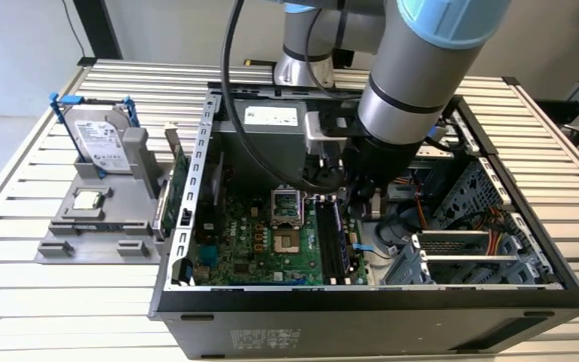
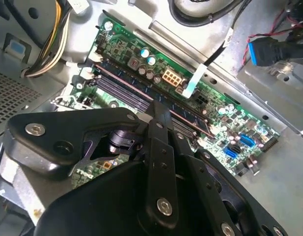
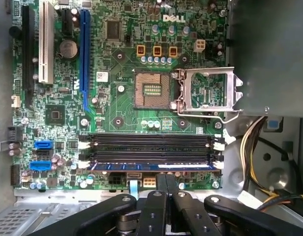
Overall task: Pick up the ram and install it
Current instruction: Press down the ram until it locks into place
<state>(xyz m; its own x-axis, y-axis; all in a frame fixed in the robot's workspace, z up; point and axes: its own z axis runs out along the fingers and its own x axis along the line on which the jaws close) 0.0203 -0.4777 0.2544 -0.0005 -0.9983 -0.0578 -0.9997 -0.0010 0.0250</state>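
The ram [image 3: 141, 166] is a long thin stick with a blue strip along its top edge. It stands in the memory slot nearest the motherboard's [image 3: 122, 108] edge, beside the empty dark slots [image 3: 151, 142]. In the exterior view the ram [image 1: 337, 237] shows as a dark strip inside the open computer case [image 1: 370, 302]. My gripper [image 3: 166, 181] is shut, its fingers pressed together with nothing between them. It hovers right over the middle of the ram's length. In the second wrist view the gripper [image 2: 158, 105] points down at the slots.
The open processor socket [image 3: 151, 91] and its raised silver frame [image 3: 210, 93] lie beyond the slots. Yellow cables [image 3: 254, 142] and a drive cage [image 1: 461, 249] crowd one side. Outside the case, a grey holder [image 1: 99, 234] carries a hard drive [image 1: 103, 139] and a small processor chip [image 1: 88, 200].
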